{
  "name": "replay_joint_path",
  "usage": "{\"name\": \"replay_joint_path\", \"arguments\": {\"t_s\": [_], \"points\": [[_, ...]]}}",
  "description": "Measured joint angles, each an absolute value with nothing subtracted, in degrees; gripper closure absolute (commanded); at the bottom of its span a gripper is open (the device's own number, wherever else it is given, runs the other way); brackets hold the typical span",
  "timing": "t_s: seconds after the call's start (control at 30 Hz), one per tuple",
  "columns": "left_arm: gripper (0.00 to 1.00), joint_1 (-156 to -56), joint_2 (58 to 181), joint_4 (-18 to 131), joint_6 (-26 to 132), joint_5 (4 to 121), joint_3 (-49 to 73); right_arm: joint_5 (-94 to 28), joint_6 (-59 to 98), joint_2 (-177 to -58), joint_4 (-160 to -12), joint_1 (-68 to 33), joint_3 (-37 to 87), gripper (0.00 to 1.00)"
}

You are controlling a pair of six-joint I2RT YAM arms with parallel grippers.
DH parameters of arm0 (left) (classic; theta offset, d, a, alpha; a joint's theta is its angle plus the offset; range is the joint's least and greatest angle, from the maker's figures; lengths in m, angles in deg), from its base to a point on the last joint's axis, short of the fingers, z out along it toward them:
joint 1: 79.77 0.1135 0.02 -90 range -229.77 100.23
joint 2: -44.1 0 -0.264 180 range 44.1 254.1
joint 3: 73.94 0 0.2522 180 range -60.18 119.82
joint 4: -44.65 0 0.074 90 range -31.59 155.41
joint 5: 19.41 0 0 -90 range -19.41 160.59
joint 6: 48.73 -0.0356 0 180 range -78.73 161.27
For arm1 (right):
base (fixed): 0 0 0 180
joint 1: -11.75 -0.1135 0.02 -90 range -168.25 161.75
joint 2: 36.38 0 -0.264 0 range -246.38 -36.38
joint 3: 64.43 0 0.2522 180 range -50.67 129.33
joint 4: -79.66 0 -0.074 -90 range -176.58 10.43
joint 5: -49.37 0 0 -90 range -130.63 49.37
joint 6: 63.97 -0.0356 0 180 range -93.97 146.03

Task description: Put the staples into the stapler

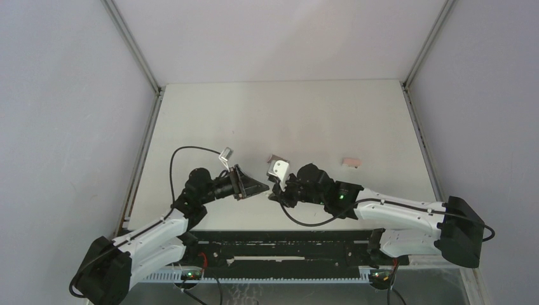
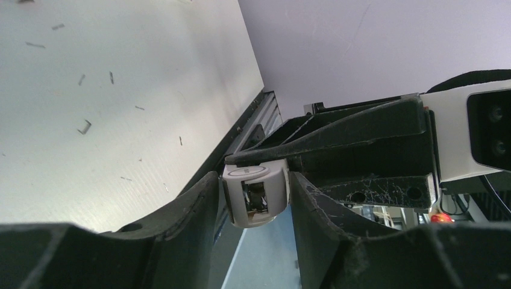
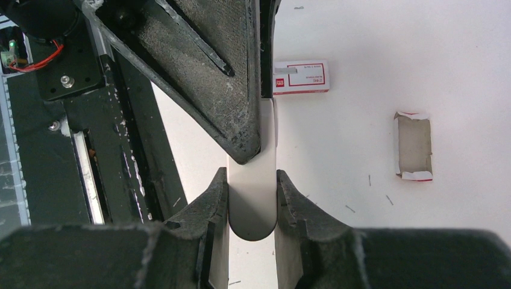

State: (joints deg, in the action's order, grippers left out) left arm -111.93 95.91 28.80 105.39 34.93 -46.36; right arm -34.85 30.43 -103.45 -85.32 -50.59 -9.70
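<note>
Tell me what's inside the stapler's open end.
A dark hollow with some metal mechanism shows inside the stapler; the left gripper covers its sides. Staples cannot be made out.

Stapler (image 3: 253,211) was plain off-white to light grey. Left gripper (image 2: 254,180) and right gripper (image 3: 252,174) were both matte black, with pale scuffs and scratches. Staple box (image 3: 301,77) was red and white with dark print, open tray (image 3: 414,146) was dull grey-brown card with red-and-white end flaps, and table (image 1: 318,114) was flat cream-white. Left arm (image 1: 152,235) and right arm (image 1: 400,213) had white shells and black joints, with a green LED (image 1: 341,196) lit on the right one.
</note>
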Motion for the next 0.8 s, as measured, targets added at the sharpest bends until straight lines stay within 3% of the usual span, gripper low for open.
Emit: {"name": "replay_joint_path", "arguments": {"t_s": [0.17,0.2,0.3,0.43,0.63,0.8], "points": [[0.66,-112.2,96.2,28.4,105.9,34.5,-46.4,-35.0,31.0,-103.4,-84.8,-50.6,-9.7,0.93],[0.7,-112.2,96.2,28.4,106.1,34.5,-46.4,-35.0,31.0,-103.4,-84.8,-50.6,-9.7,0.86],[0.8,-112.2,96.2,28.4,106.2,34.6,-46.4,-35.3,30.8,-103.4,-84.8,-50.6,-9.7,0.5],[0.9,-112.3,96.1,28.0,106.2,35.2,-46.4,-37.1,28.1,-102.8,-85.0,-50.1,-9.7,0.27],[0.9,-112.4,94.3,22.1,107.3,37.7,-46.7,-33.6,19.3,-95.7,-86.5,-45.8,-10.7,0.14],[0.9,-112.4,93.8,16.8,108.0,38.5,-47.1,-25.1,4.6,-88.5,-94.6,-37.7,-15.2,0.12]]}}
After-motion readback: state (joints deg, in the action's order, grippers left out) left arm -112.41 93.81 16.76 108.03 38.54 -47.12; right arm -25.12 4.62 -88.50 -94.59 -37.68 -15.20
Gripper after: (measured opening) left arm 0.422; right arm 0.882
